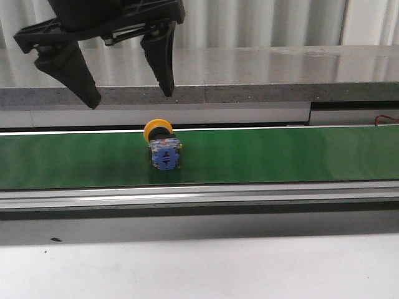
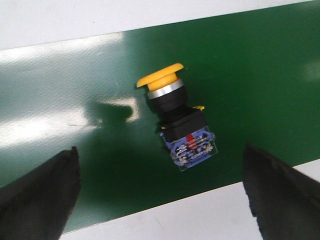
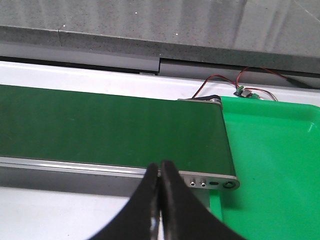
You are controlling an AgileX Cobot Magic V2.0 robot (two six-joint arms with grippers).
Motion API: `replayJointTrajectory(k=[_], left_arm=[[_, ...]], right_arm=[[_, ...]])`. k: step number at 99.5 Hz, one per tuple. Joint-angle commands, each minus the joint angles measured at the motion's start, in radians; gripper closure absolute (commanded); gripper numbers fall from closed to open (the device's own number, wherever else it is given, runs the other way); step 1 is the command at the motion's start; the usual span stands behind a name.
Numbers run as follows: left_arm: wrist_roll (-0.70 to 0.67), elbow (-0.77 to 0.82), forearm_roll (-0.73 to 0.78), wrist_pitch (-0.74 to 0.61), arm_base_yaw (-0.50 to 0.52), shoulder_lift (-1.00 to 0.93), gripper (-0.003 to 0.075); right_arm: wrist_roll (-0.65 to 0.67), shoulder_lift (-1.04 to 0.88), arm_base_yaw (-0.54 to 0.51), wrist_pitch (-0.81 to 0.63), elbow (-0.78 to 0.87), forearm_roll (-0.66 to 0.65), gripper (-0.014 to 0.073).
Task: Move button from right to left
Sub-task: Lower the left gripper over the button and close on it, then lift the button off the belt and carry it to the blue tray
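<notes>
Beside the belt's (image 3: 115, 130) end, only the right wrist view shows a green tray (image 3: 280, 165).

button (image 1: 163, 146): yellow-orange cap, silver ring, black collar, blue-and-clear block with a red mark. belt (image 1: 280, 156): plain dark green. tray (image 3: 280, 165): bright green. left hand (image 1: 128, 92) and right hand (image 3: 160, 210): black. counter (image 1: 280, 75): speckled grey.

No readable text, label, brand, number or sign is shown on anything in any of the three views.
</notes>
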Motion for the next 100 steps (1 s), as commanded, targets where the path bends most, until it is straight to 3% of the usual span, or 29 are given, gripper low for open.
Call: replayJointTrajectory(k=[1, 45, 48, 49, 59, 66, 90, 100], left_arm=[[-0.009, -0.052, -0.021, 0.011, -0.007, -0.007, 0.0104], [-0.009, -0.055, -0.037, 0.001, 0.032, 0.122, 0.0124], [-0.009, -0.055, -0.037, -0.005, 0.034, 0.124, 0.0152], [-0.009, -0.055, -0.043, -0.02, 0.038, 0.127, 0.0302], [-0.009, -0.055, -0.045, -0.018, 0.046, 0.127, 0.0491], [-0.009, -0.055, -0.044, -0.018, 0.048, 0.127, 0.0568], [0.01, -0.055, -0.045, -0.009, 0.068, 0.104, 0.0594], [0.083, -0.057, -0.056, 0.035, 0.106, 0.074, 0.0594]], right_arm=[[-0.007, 0.01, 0.001, -0.081, -0.021, 0.001, 0.066], [-0.007, 0.01, 0.001, -0.081, -0.021, 0.001, 0.066], [-0.007, 0.01, 0.001, -0.081, -0.021, 0.001, 0.066], [-0.007, 0.01, 0.001, -0.081, -0.021, 0.001, 0.066], [-0.007, 0.01, 0.001, -0.081, -0.021, 0.001, 0.066], [-0.007, 0.01, 0.001, -0.081, -0.021, 0.001, 0.066], [-0.007, 0.01, 0.001, -0.081, -0.021, 0.001, 0.066], [-0.007, 0.01, 0.001, -0.081, -0.021, 0.001, 0.066]])
